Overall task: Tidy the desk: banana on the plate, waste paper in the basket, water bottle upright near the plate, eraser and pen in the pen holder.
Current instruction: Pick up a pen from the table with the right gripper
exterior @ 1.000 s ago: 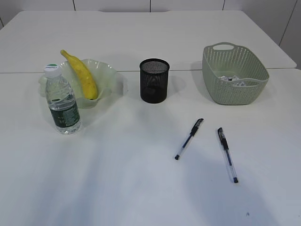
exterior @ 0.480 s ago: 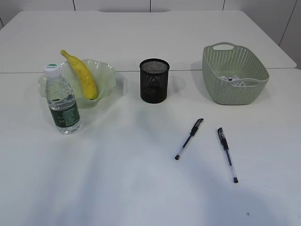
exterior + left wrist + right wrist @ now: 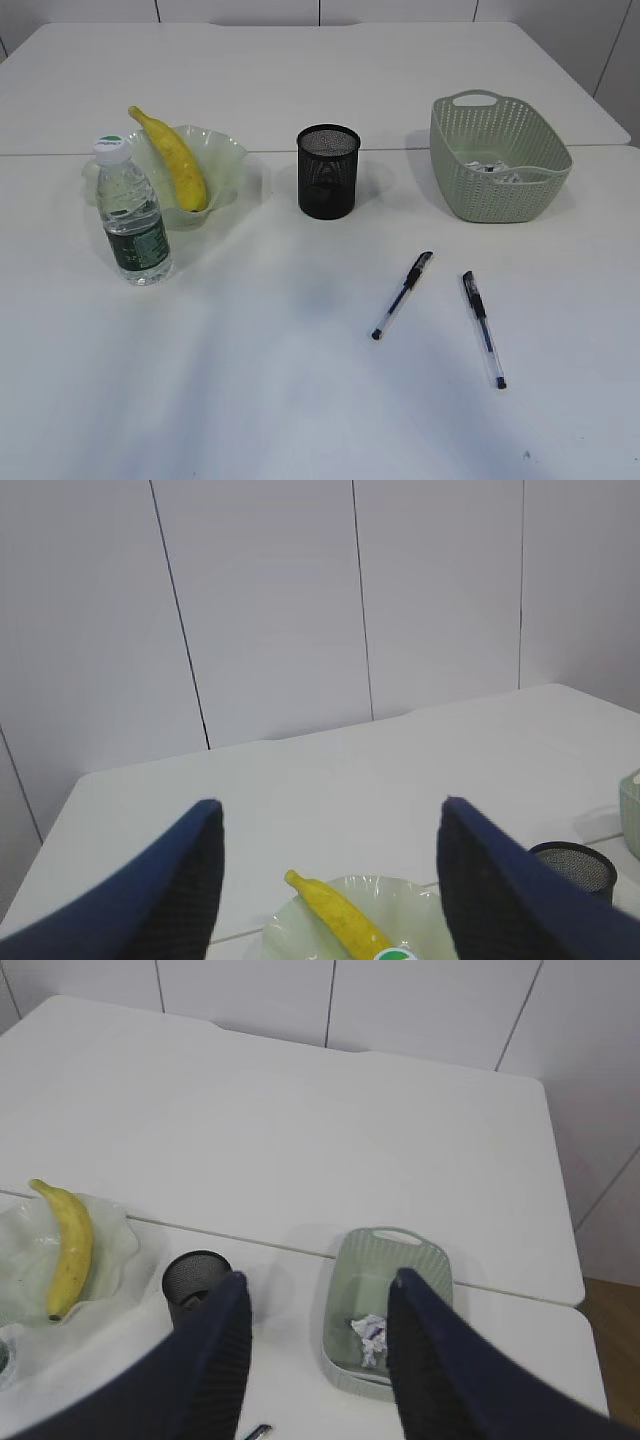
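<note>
White tabletop [image 3: 300, 400] fills the exterior view, with a second white table butted against its far edge and pale wall panels behind. Neither arm appears in that view. Nearest lie two pens, both flat on the table and apart from each other: the right pen [image 3: 483, 328] closest, the left pen [image 3: 402, 295] a little farther back. Beyond them on the left stands one water bottle [image 3: 131, 212], upright and just in front of the plate [image 3: 225, 165]. One banana [image 3: 173, 160] lies across that plate. One black mesh pen holder [image 3: 328, 171] stands at mid-table, and one green basket [image 3: 497, 157] sits at the right with crumpled waste paper [image 3: 492, 167] inside. No eraser can be made out in any view.

Only the wrist views show the grippers. The left gripper [image 3: 330, 880] hangs high above the plate with its dark fingers [image 3: 190, 890] spread wide and nothing between them; the bottle cap peeks in at the bottom edge. The right gripper [image 3: 318, 1360] hangs above the table, fingers parted and empty, looking down on the holder, the basket and its paper, which shows far more plainly here.
</note>
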Robot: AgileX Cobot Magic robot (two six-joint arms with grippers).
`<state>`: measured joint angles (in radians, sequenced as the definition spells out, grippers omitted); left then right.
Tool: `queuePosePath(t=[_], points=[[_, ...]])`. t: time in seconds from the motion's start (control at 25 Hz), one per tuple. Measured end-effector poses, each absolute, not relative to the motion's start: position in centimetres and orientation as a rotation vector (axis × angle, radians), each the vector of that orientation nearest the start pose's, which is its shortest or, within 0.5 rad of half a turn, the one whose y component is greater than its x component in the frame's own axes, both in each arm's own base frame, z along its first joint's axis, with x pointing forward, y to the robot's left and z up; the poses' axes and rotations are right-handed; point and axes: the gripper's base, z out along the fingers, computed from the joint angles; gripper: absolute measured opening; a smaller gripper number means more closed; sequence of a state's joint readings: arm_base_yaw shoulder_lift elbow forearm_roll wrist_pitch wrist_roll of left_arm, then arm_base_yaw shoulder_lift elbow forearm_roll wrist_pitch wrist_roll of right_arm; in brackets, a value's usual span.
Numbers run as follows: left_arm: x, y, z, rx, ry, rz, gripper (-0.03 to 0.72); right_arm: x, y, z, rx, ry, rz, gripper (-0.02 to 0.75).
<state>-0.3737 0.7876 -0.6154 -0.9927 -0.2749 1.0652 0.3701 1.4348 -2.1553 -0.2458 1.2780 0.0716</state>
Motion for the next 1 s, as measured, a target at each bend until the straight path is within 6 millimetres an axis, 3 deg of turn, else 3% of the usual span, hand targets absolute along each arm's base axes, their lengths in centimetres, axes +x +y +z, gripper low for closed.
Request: queuePosePath(t=[0.2,0.36,1.0], points=[[16.4,-4.2,35.7,0.164,1.496,-0.056,0.475,20.8,5.4,55.9,-0.195,2.021,-0.053,0.336],[16.4,-4.3,35.7,0.167,1.498,-0.058,0.475,20.3,5.0,55.2,-0.198,2.046,-0.078,0.336],[16.4,-4.6,35.4,0.202,1.52,-0.088,0.475,22.4,5.5,50.1,-0.244,2.219,-0.184,0.336]])
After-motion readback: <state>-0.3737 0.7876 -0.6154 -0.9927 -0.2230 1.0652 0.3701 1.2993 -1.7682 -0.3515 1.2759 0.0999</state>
